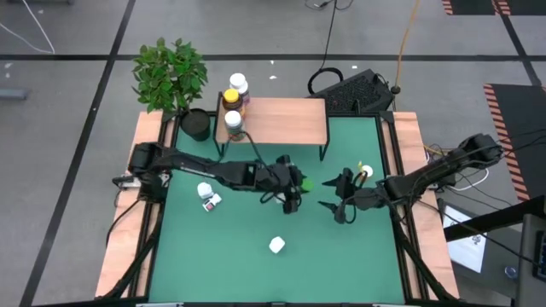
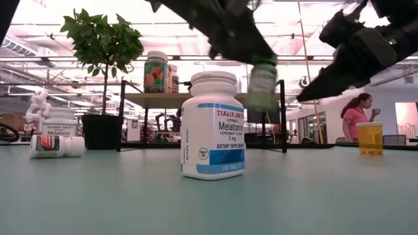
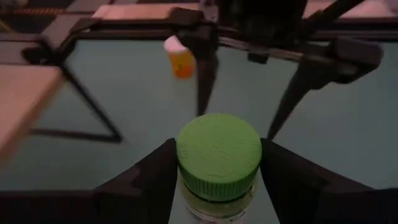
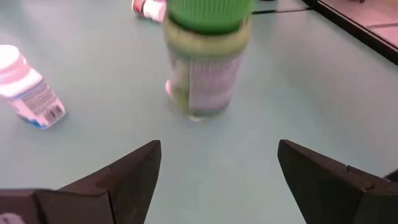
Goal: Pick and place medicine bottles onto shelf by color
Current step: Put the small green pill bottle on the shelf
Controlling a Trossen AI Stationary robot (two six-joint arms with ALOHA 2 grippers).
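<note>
The left hand (image 3: 217,186) is clamped on a green-capped bottle (image 3: 218,155) above the green desk (image 1: 256,256); facing it, the right hand (image 4: 217,171) gapes apart.

Even overhead light, with blur close to the lenses

The room behind is washed out by ceiling glare in the low view; the green-capped bottle (image 4: 207,59) is smeared by blur, and the shelf (image 3: 28,99) is rendered soft at the edge.
</note>
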